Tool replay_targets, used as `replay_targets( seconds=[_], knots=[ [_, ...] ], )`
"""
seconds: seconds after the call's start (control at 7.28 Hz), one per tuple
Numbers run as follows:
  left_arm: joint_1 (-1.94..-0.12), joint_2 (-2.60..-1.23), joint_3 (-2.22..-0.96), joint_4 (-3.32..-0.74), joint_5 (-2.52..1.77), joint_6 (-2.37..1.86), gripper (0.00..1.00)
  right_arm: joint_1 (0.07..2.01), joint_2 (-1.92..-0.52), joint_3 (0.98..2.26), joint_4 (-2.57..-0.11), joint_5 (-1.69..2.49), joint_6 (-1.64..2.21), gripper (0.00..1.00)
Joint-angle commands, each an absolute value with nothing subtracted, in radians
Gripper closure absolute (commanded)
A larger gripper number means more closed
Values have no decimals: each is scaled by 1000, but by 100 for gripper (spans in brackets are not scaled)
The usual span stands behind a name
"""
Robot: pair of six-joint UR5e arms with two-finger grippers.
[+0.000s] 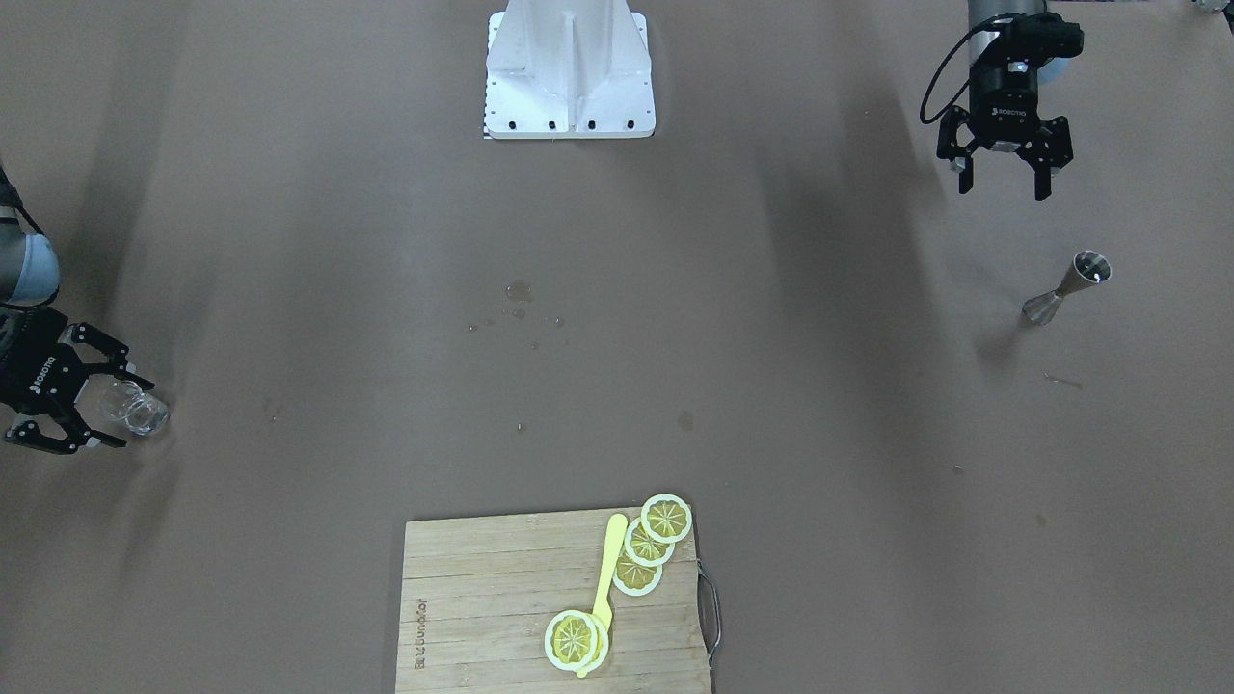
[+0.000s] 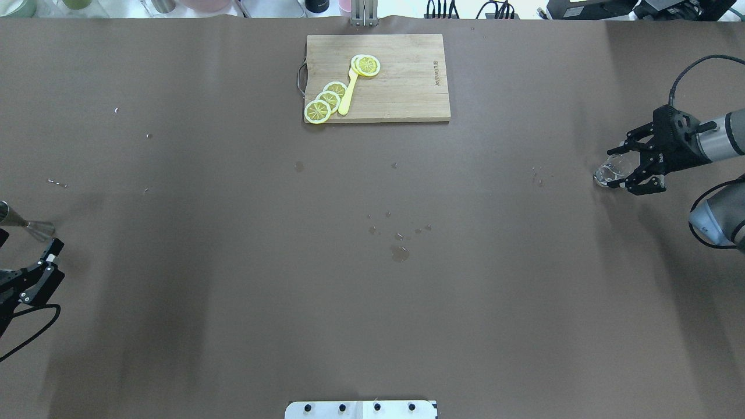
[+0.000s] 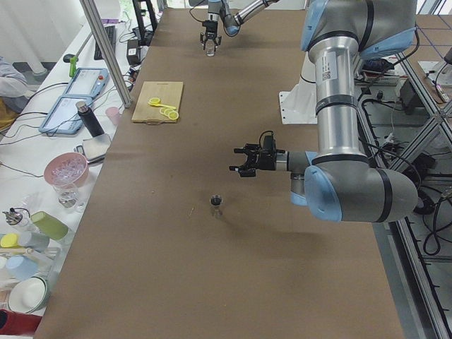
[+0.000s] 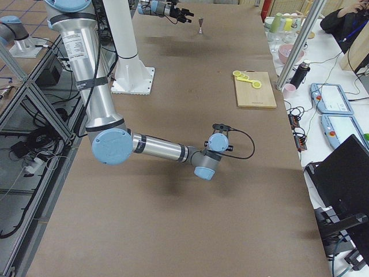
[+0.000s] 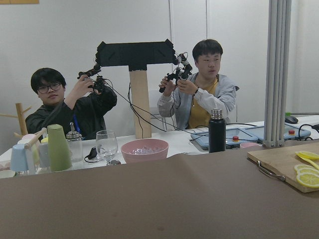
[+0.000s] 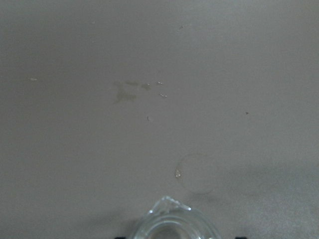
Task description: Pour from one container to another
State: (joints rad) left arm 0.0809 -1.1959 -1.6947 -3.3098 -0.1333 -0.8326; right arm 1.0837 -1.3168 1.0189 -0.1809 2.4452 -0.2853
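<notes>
The small clear glass [image 1: 135, 410] stands upright on the brown table, with my right gripper [image 1: 123, 413] open around it. Its fingers flank the glass [image 2: 610, 172] with a little gap on each side. In the right wrist view only the glass rim [image 6: 175, 224] shows at the bottom edge. The steel hourglass jigger [image 1: 1068, 289] stands upright near the table's other end. My left gripper [image 1: 1003, 191] hangs open and empty above the table, a short way from the jigger [image 2: 29, 226] on the robot's side. The exterior left view shows the jigger [image 3: 217, 205] in front of that gripper [image 3: 240, 169].
A wooden cutting board [image 2: 407, 87] with lemon slices [image 2: 329, 100] and a yellow knife lies at the far middle edge. Water drops [image 2: 399, 252] mark the table's centre. The robot's white base [image 1: 569, 72] is at the near edge. Cups and bottles stand beyond the far edge.
</notes>
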Motion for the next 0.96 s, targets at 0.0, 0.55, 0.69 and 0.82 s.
replay_targets(
  seconds=[0.0, 0.55, 0.69, 0.82],
  knots=[
    [188, -1196, -1578, -3359, 10, -952, 3, 1078, -1312, 1014, -181, 2444, -285, 29],
    [193, -1203, -1412, -3353, 11, -1103, 4, 1086, -1318, 1014, -181, 2448, -284, 67],
    [196, -1216, -1375, -3347, 9, -1103, 5, 1103, -1318, 1015, -183, 2456, -284, 81],
    [198, -1215, -1353, -3349, 9, -1103, 4, 1127, -1313, 1015, -189, 2473, -282, 100]
  ],
)
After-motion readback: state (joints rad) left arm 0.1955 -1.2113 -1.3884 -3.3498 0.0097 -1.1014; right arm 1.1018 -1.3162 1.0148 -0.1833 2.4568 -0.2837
